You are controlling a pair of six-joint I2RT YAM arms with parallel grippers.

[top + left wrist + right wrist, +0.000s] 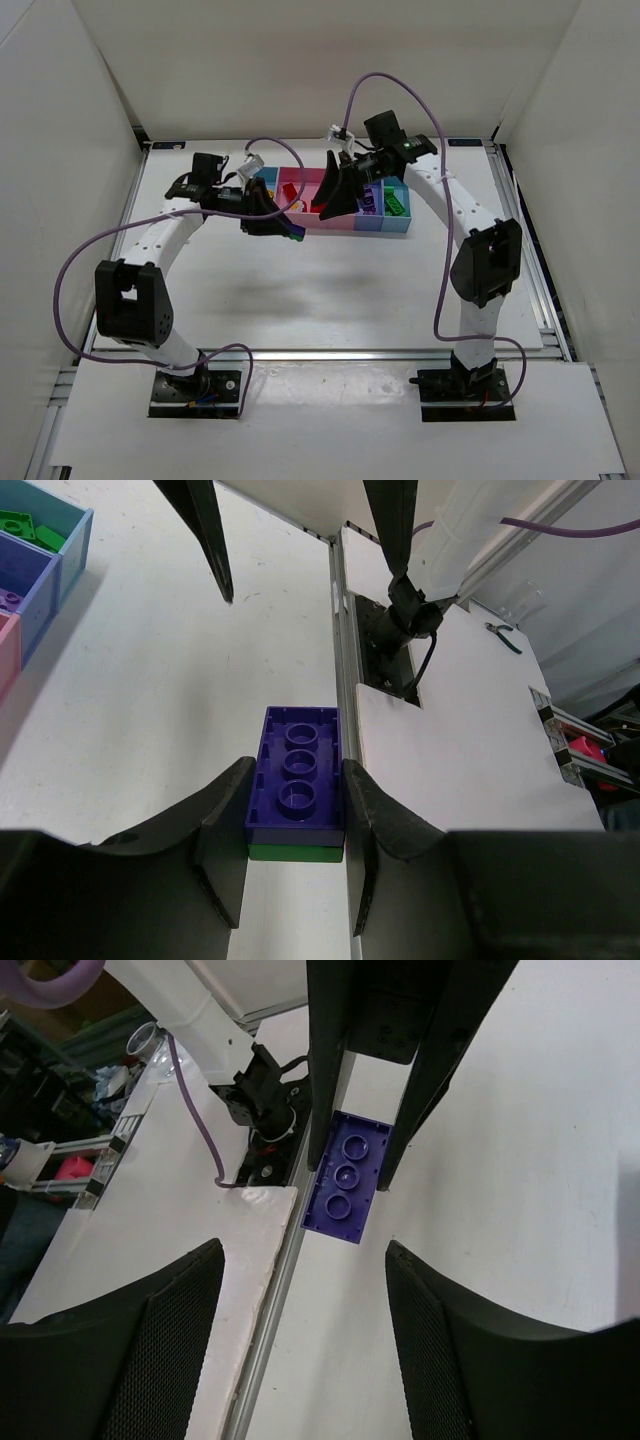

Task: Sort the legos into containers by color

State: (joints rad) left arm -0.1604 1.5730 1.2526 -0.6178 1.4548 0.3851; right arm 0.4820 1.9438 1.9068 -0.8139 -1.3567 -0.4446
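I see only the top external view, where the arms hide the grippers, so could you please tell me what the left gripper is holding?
Observer: The left gripper is shut on a purple brick with a green brick stuck beneath it.
Operator: Thank you; is the other arm touching it?
Observer: No; the right gripper is open, and its fingers point toward the purple brick but stand apart from it.
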